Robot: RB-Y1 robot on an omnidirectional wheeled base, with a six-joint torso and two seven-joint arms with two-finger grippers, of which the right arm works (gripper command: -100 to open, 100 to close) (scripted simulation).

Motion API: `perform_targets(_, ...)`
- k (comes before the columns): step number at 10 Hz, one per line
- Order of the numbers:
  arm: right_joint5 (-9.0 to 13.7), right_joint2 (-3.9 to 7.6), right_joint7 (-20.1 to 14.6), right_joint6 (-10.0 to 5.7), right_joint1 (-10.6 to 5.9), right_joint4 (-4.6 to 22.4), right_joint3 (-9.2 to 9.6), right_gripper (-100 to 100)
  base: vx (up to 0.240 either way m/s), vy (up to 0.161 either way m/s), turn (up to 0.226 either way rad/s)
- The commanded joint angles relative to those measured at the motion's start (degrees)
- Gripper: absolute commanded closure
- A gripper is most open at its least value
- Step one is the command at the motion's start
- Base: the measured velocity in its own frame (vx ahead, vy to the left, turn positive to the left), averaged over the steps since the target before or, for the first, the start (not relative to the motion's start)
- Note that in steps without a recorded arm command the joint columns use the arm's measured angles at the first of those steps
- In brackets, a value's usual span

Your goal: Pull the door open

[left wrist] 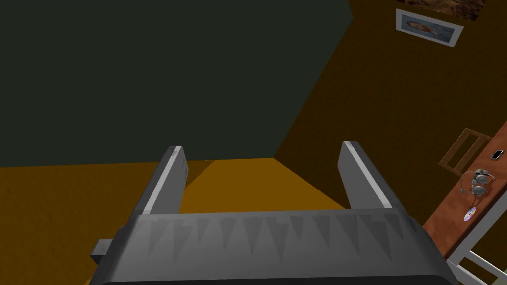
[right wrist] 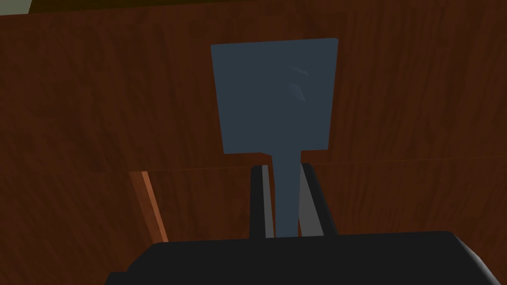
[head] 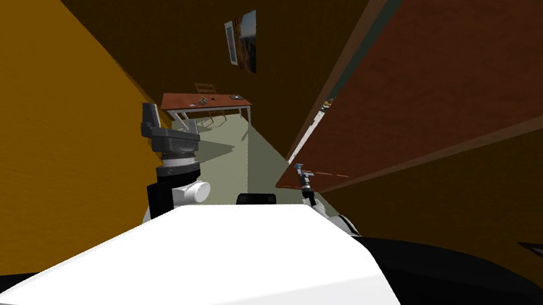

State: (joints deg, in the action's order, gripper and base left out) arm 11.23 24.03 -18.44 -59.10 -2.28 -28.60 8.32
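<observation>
My left tool (left wrist: 262, 148) hangs wide open by the orange wall (head: 21, 138), and its cam picks out headphones (left wrist: 479, 182) lying on the tabletop (left wrist: 448, 220) further down the room. The brown door (head: 485, 80) is close on my right. Up close, the right wrist cam has my right tool (right wrist: 282, 170) pinched narrow on the stem of its blue-grey handle (right wrist: 275, 94).

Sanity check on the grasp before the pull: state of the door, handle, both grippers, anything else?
right gripper: shut on the door handle.
door handle: its lever clamped between the fingers, below its plate.
door: seems ajar, with a gap along its edge by the frame.
left gripper: open, holding nothing, raised beside the orange wall.
headphones: lying on the desk.
</observation>
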Motion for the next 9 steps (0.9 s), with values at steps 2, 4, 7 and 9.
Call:
perform_targets(2,-0.43,1.54,-1.78,-2.52,2.28,-0.47,1.51,100,-0.202,-0.058,0.119)
perform_targets(4,-0.59,2.19,-2.52,-3.71,2.97,-0.33,2.12,100,-0.173,-0.058,0.086)
perform_targets(7,-1.03,3.87,-4.43,-6.8,4.76,0.04,3.71,100,-0.169,-0.058,0.1)
perform_targets(9,-1.04,3.8,-4.44,-6.84,5.25,-0.27,3.98,100,-0.094,-0.032,0.082)
